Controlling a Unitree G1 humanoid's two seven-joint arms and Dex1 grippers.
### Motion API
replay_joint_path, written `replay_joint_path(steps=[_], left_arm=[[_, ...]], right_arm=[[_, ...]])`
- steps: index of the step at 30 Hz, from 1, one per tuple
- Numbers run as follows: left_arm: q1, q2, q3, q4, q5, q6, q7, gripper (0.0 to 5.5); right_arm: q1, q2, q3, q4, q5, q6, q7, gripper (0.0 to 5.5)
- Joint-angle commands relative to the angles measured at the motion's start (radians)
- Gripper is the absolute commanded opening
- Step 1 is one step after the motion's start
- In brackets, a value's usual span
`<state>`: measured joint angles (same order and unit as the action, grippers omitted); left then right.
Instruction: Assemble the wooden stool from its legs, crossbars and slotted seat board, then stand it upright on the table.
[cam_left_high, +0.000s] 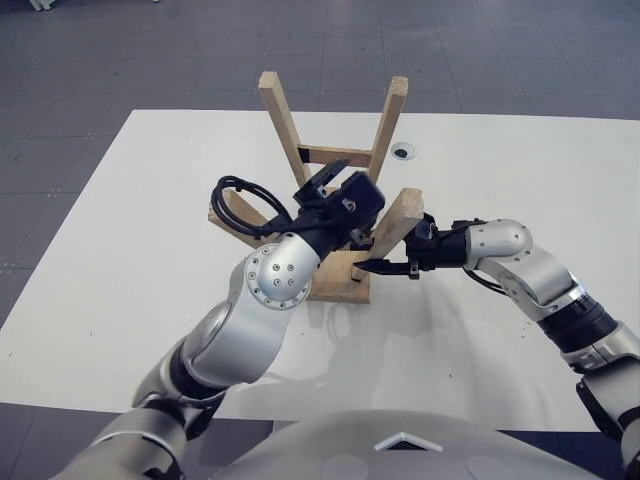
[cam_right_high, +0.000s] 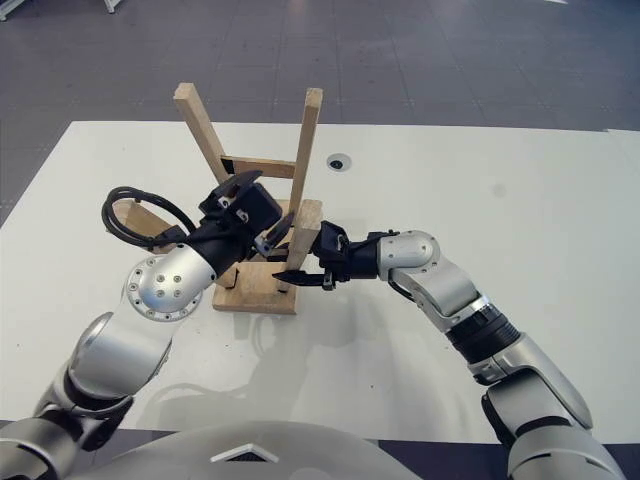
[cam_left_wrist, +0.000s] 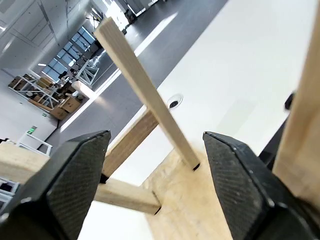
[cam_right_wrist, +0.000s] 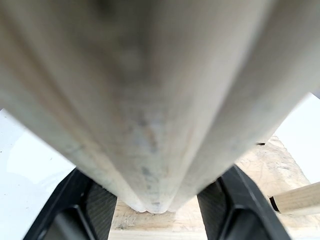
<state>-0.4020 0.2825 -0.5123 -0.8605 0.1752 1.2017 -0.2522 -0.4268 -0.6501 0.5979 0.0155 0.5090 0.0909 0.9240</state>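
Stool leg betw. fingers of R gripper, low end at seat board

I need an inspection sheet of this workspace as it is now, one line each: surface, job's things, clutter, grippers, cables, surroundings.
Surface: white table, with a small round hole near its far edge.
Job's things: stool upside down, seat board flat on the table, legs pointing up; a crossbar joins the two far legs.
Clutter: nothing seen.
Grippers: left gripper open above the seat board, among the legs; right gripper closed on the near leg, low by the board.
Cables: black loop on the left arm, beside the stool.
Surroundings: grey tiled floor.
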Motion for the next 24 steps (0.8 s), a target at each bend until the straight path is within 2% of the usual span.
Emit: replay_joint_path(steps=[1, 4, 8, 10, 12, 13, 16, 18, 21, 24], left_arm=[[-0.136, -0.283, 0.264, -0.041, -0.101, 0.043, 0.016, 2.96], [-0.158, -0.406, 0.342, -0.033, -0.093, 0.052, 0.099, 2.56], [-0.190, -0.467, 0.389, -0.026, -0.082, 0.027, 0.159, 1.81], [-0.237, -0.485, 0.413, -0.014, -0.086, -0.012, 0.178, 1.71], [-0.240, -0.474, 0.406, -0.026, -0.088, 0.071, 0.170, 1.71], [-0.145, -0.442, 0.358, -0.048, -0.126, 0.191, 0.131, 1.71], [0.369, -0.266, 0.246, 0.066, -0.267, 0.375, -0.007, 1.71], [0.555, -0.211, 0.294, 0.129, -0.350, 0.407, -0.094, 1.71], [0.569, -0.199, 0.355, 0.138, -0.413, 0.412, -0.142, 1.71], [0.513, -0.234, 0.361, 0.152, -0.374, 0.392, -0.077, 1.71]], right_arm=[[0.221, -0.142, 0.264, 0.245, -0.378, 0.426, -0.120, 2.03], [0.222, -0.132, 0.260, 0.248, -0.374, 0.424, -0.129, 2.03], [0.226, -0.125, 0.258, 0.250, -0.373, 0.419, -0.140, 2.03], [0.227, -0.125, 0.257, 0.249, -0.373, 0.418, -0.141, 2.03], [0.227, -0.127, 0.256, 0.249, -0.373, 0.415, -0.142, 2.03], [0.228, -0.129, 0.255, 0.252, -0.374, 0.411, -0.142, 2.03], [0.233, -0.137, 0.253, 0.247, -0.372, 0.412, -0.141, 2.03], [0.221, -0.145, 0.254, 0.249, -0.376, 0.409, -0.129, 2.03], [0.204, -0.150, 0.247, 0.273, -0.380, 0.399, -0.124, 2.03], [0.193, -0.145, 0.240, 0.274, -0.375, 0.402, -0.129, 2.03]])
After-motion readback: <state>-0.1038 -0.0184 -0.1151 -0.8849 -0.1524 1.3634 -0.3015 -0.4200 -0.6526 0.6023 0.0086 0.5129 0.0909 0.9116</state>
